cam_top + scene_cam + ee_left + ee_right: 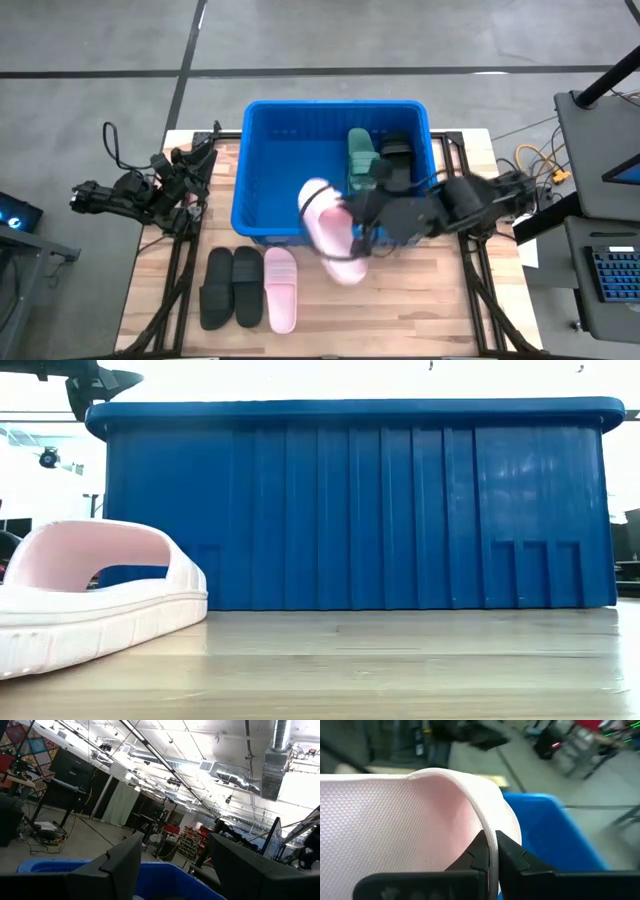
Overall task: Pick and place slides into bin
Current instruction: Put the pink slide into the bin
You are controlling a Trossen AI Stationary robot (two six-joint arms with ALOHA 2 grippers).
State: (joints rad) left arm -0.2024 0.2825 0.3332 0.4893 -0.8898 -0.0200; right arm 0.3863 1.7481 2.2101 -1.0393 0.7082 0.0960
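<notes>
Over bin point(262, 150): pink slide point(325, 222) between jaws

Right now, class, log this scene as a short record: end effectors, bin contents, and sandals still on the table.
right end effector: shut on a pale pink slide, held over the bin's near wall
left end effector: open, waiting at the table's left edge
blue bin: a dark green slide and a black slide inside
table: two black slides, one pink slide

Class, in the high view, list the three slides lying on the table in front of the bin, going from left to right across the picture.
Black slide → black slide → pale pink slide.
</notes>
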